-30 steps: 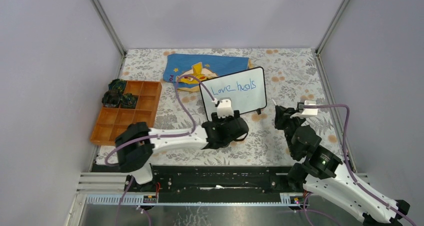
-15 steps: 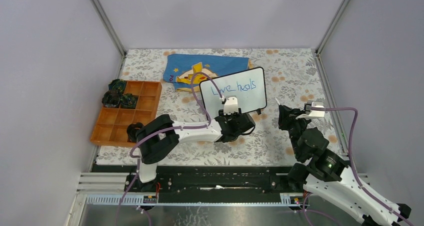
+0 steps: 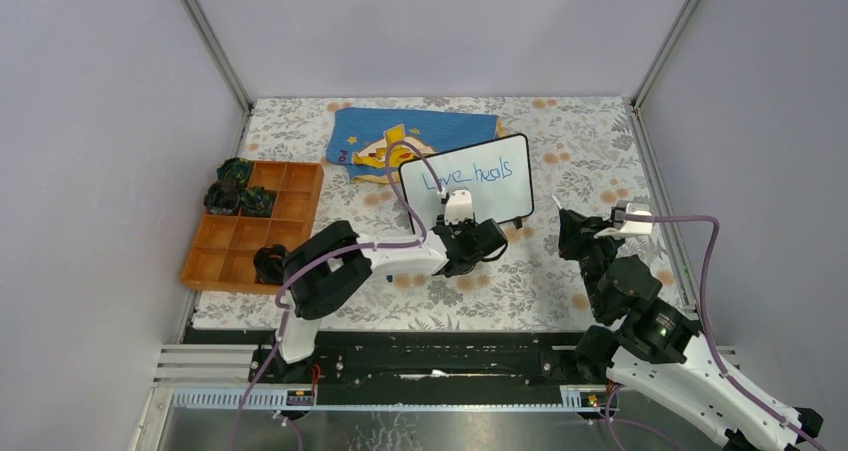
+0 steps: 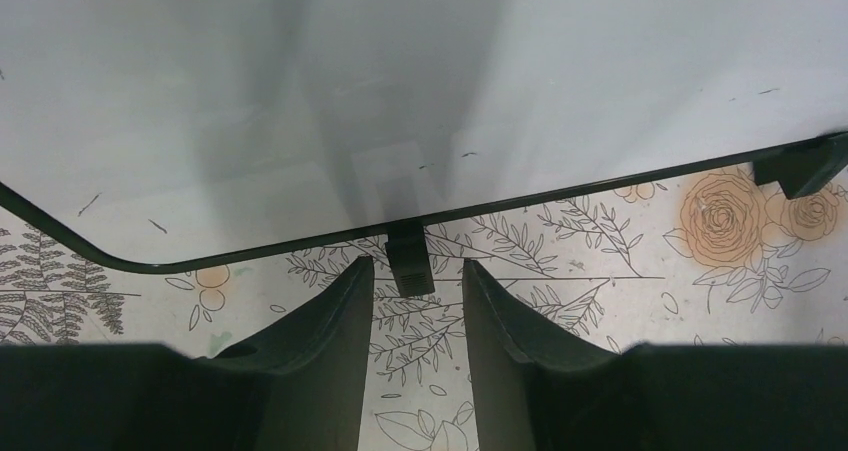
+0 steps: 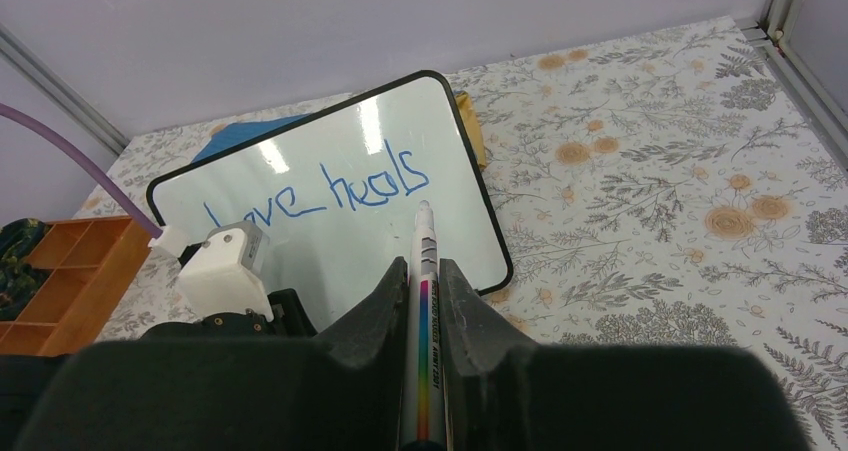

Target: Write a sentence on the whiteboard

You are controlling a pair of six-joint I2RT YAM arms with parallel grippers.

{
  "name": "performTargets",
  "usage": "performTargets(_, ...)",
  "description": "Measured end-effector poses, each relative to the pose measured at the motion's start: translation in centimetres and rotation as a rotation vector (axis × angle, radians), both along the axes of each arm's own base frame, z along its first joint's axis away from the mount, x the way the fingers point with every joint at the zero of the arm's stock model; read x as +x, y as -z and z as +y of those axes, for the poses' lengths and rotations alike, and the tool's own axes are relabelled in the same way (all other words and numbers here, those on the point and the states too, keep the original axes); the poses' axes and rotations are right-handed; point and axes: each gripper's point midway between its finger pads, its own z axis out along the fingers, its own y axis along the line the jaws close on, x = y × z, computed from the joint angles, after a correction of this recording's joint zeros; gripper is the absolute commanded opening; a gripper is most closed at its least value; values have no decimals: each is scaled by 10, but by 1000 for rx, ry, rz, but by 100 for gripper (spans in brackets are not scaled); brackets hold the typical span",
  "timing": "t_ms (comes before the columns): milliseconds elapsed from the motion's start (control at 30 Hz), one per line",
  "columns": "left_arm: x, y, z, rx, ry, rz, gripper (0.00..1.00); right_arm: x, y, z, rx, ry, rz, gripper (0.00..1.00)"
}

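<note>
Blue sentence [image 5: 320, 191] across whiteboard [image 5: 420, 111] – "Love heals". At its six o'clock, left claw [image 4: 413, 271] parted astride a black foot [image 4: 410, 251], untouching; at four o'clock, right claw [image 5: 423, 271] clenched on marker [image 5: 424, 233].

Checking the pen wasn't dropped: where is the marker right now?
The marker is clamped in the right gripper, to the right of the whiteboard in the top view; its tip points toward the board.

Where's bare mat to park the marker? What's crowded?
Free: floral mat between the black-rimmed white whiteboard and the right wall, beyond the right arm; also the near strip between both arms. Crowded: centre, where the left fingers flank the whiteboard's foot, with the blue cartoon cloth behind and the orange compartment tray to the left.
</note>
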Motion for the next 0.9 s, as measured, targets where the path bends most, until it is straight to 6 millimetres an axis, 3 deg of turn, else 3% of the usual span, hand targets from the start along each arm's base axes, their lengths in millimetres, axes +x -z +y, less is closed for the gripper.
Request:
performTargets(633,1,10,6,29,14,-6,16,0,1,3,-4,-13,4,0)
performTargets(900,-7,10,23,37,23,-18,13,0,2,5,4,-22,7,0)
